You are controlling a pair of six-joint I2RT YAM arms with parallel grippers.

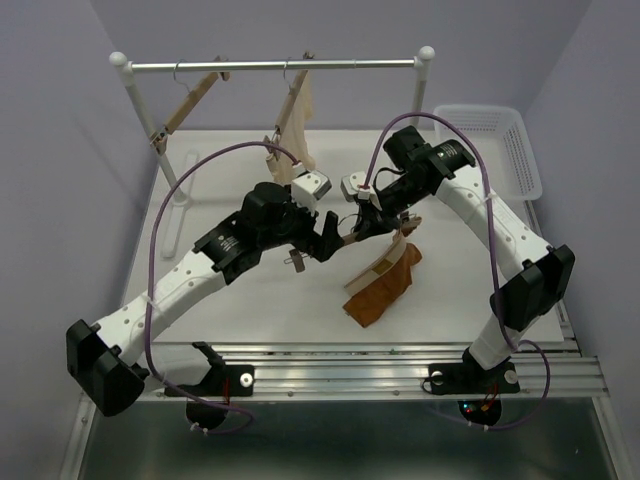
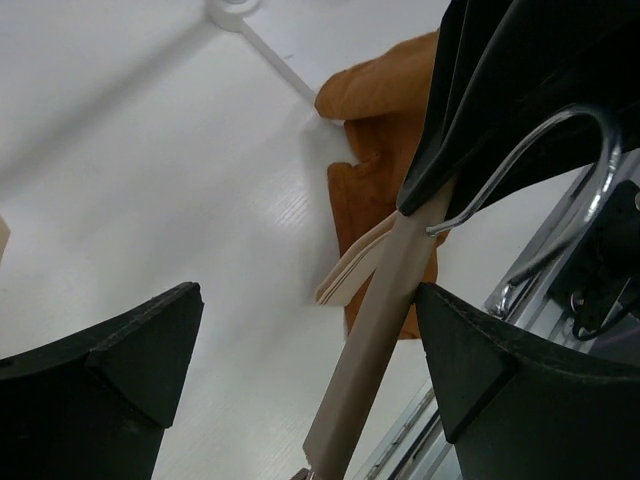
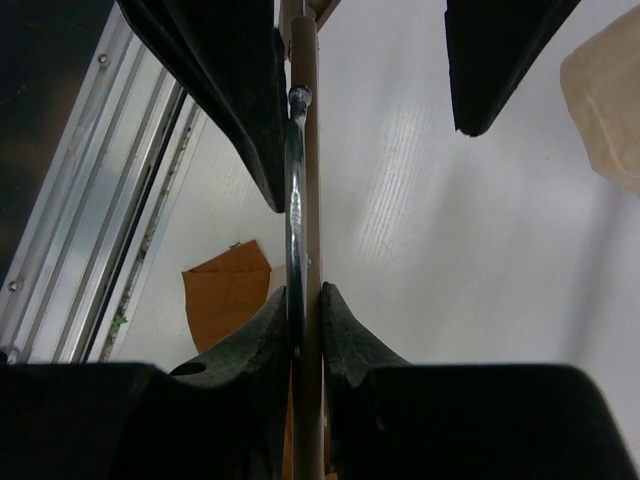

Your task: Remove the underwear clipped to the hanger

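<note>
The hanger (image 1: 348, 238) is held tilted above the table's middle. My right gripper (image 1: 372, 222) is shut on its wooden bar and wire hook, as the right wrist view (image 3: 307, 300) shows. My left gripper (image 1: 325, 238) is open; the bar (image 2: 375, 330) passes between its fingers, close against the right one (image 2: 480, 370), with the gripper's centre to its left (image 2: 305, 300). The rust-orange underwear (image 1: 380, 290) hangs from the hanger's other end, its lower part resting on the table. It also shows in the left wrist view (image 2: 380, 170) and the right wrist view (image 3: 225, 300). The clips holding it are hidden.
A clothes rack (image 1: 280, 66) stands at the back with two more wooden hangers; one (image 1: 190, 105) is bare, the other carries a cream garment (image 1: 295, 125). A white basket (image 1: 490, 140) sits at the back right. The rack's foot (image 1: 180, 195) lies at the left.
</note>
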